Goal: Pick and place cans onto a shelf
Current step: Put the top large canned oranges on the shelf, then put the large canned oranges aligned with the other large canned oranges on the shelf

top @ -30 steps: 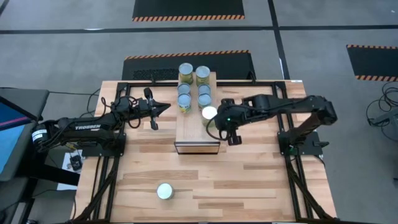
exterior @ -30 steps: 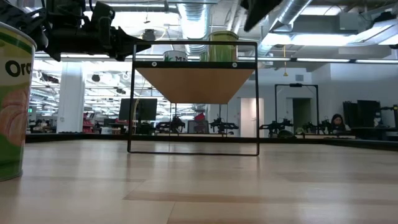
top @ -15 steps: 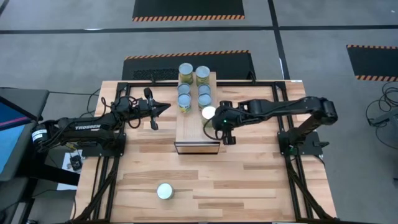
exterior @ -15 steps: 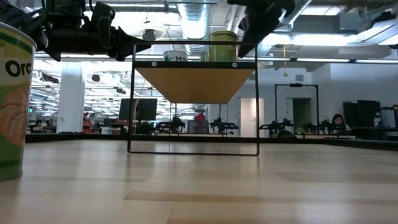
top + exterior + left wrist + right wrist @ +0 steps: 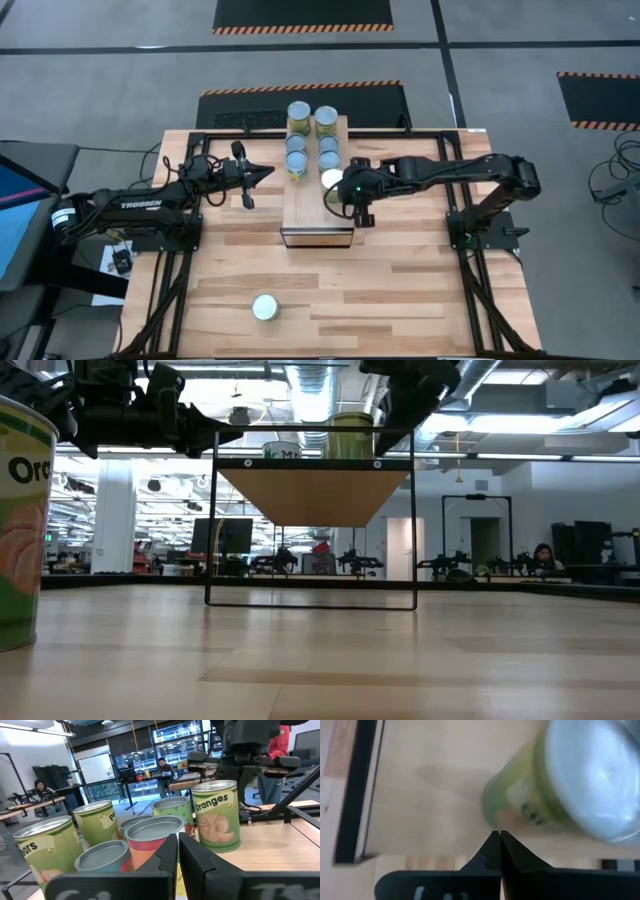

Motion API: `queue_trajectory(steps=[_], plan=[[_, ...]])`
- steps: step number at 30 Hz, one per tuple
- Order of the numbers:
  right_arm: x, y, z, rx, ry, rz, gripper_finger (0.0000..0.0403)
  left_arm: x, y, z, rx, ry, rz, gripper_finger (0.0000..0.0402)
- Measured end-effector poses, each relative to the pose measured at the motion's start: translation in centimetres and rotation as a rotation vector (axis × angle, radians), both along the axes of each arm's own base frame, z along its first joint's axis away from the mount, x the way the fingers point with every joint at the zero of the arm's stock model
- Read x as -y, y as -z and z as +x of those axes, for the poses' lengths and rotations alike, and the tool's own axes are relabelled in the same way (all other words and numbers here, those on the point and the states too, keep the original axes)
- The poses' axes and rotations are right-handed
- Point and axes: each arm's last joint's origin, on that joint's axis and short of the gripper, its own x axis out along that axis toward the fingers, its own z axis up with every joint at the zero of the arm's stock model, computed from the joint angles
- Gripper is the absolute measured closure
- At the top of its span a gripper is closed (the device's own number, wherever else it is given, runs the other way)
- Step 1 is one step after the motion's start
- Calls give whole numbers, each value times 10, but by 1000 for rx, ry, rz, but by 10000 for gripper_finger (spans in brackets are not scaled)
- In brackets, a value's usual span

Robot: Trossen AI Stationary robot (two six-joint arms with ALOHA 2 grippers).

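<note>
The light-wood shelf (image 5: 315, 200) stands at the table's middle, with several cans (image 5: 311, 135) upright on its far half. One more can (image 5: 332, 180), (image 5: 570, 780) stands upright near the shelf's right edge. My right gripper (image 5: 346, 197), (image 5: 498, 836) is shut, pointing down over the shelf just near of that can. My left gripper (image 5: 268, 174), (image 5: 177, 839) is shut and empty, held level left of the shelf and pointing at the cans (image 5: 150, 832). Another can (image 5: 265, 306), (image 5: 20, 520) stands on the tabletop near the front edge. My right gripper's shut fingertips (image 5: 492, 840) stand close by the lower side of the can (image 5: 512, 807) on the shelf, coming from above. Whether they touch it I cannot tell.
The shelf's top rests on a thin black frame (image 5: 312, 600) with open space under it. Black rails (image 5: 200, 140) run along the table's edges. Bare plank tabletop (image 5: 400, 290) lies near of the shelf.
My right gripper has moved toward the table's left, from beside the shelf's right edge to over it, coming down close to the can that stands there. My left arm has kept still.
</note>
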Motion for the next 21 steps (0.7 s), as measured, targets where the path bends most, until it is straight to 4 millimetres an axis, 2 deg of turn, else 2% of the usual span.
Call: queue_trajectory(steps=[6,9,16,21], plan=[[-12,17,-18,-54,-57,77,398,0,0,0,-3,0,-1,395],[-13,22,-32,27,-46,91,397,0,1,0,-8,0,-3,395],[-12,15,-73,278,-36,77,397,0,1,0,-6,-1,-3,395],[-6,31,-98,464,-68,76,399,0,0,0,0,0,-12,395]])
